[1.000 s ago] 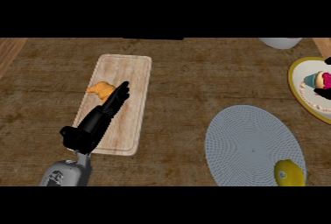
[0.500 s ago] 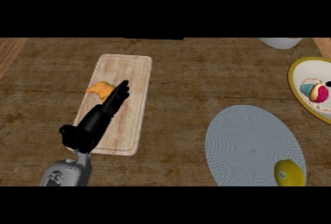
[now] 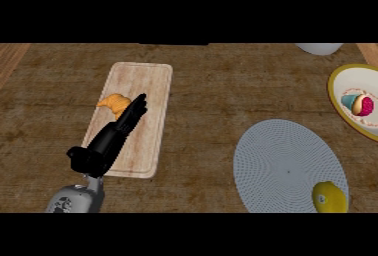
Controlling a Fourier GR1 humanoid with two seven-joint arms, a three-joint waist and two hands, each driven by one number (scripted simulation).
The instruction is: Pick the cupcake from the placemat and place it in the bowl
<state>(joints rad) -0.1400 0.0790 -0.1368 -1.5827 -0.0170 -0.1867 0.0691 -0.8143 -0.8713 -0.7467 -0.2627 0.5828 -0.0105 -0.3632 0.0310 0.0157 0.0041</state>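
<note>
The cupcake (image 3: 359, 104), teal wrapper with pink top, lies on its side inside the yellow-rimmed bowl (image 3: 336, 91) at the right edge. No hand touches it. The round grey placemat (image 3: 284, 165) lies at lower right with a yellow lemon (image 3: 329, 197) on its near right edge. My left hand (image 3: 111, 137) rests open over a wooden cutting board (image 3: 148, 85), fingers straight and pointing up toward an orange croissant (image 3: 112, 103). My right hand does not show.
A pale rounded object (image 3: 320, 48) sits at the top right edge, cut off by the view. A lighter wooden strip (image 3: 9, 60) runs along the far left of the dark wood counter.
A dark shape over the bowl one second ago has gone from view, leaving the cupcake exposed and lying in the bowl. The left hand has not moved.
</note>
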